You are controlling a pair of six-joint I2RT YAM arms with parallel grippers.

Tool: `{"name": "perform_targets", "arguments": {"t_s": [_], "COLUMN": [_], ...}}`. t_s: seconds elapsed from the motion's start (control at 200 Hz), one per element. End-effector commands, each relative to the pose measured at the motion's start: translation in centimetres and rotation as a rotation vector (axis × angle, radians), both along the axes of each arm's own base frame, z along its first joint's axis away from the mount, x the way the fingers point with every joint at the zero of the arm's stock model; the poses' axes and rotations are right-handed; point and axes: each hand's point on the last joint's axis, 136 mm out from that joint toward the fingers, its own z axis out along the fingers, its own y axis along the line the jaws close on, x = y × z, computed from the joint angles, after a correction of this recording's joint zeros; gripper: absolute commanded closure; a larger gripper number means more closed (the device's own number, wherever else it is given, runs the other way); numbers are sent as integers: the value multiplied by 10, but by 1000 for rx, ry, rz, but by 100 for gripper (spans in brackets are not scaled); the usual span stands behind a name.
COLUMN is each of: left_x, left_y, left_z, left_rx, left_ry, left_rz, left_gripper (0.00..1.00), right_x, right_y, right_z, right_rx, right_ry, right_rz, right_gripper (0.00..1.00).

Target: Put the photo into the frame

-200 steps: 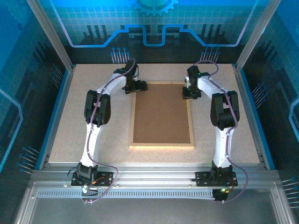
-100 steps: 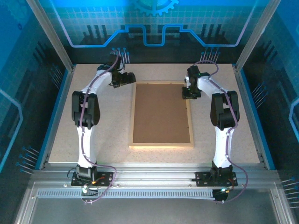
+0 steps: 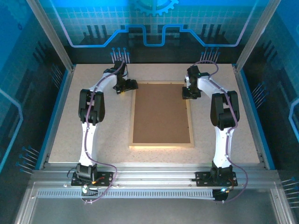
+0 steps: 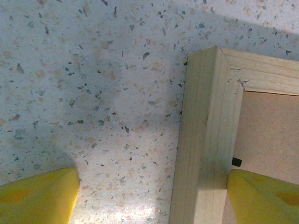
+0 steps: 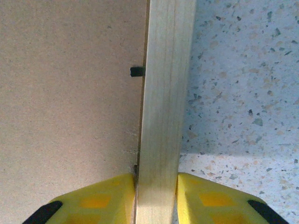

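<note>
The frame (image 3: 161, 145) of light wooden rails lies flat in the middle of the table, and a brown backing board (image 3: 161, 114) fills its opening. The photo is hidden. My left gripper (image 3: 129, 86) is open at the frame's far left corner. In the left wrist view that gripper (image 4: 152, 196) straddles the rail (image 4: 201, 154): one yellow finger (image 4: 42, 198) is over the table, the other over the board (image 4: 271, 126). My right gripper (image 3: 188, 94) is shut on the frame's right rail (image 5: 163, 93) near the far end, and its fingers (image 5: 100, 200) press both sides.
Small black tabs (image 5: 136, 71) stick out from the rails over the board's edge. The speckled tabletop (image 3: 93, 130) lies open on both sides of the frame. Raised blue-edged walls (image 3: 56, 112) border the table, and both arms reach along the frame's long sides.
My left arm moved a little to the left, away from the frame's corner, then came back to it. The right gripper has kept its hold on the rail.
</note>
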Motion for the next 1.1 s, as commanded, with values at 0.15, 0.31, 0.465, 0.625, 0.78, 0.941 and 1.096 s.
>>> {"name": "perform_targets", "arguments": {"t_s": [0.15,0.31,0.465,0.625,0.78,0.941,1.096], "left_x": [-2,-8,-22,-37,-35,-16,-3], "left_y": [-6,-19,-30,-35,-42,-64,-61], "left_z": [-6,-21,-44,-63,-54,10,86], "left_rx": [23,36,71,113,81,-67,-147], "left_ry": [23,73,166,243,222,73,-111], "left_rz": [-38,-75,-118,-163,-169,-166,-134], "left_gripper": [17,17,17,18,18,16,14], "right_x": [-4,-4,-3,-2,-2,-3,-3], "right_y": [11,12,13,13,14,12,11], "right_z": [-13,-13,-13,-13,-14,-15,-16], "right_rx": [35,38,42,43,42,37,35], "right_ry": [28,28,26,24,26,30,31], "right_rz": [23,24,25,24,25,23,20], "right_gripper": [68,68,68,68,68,68,68]}}
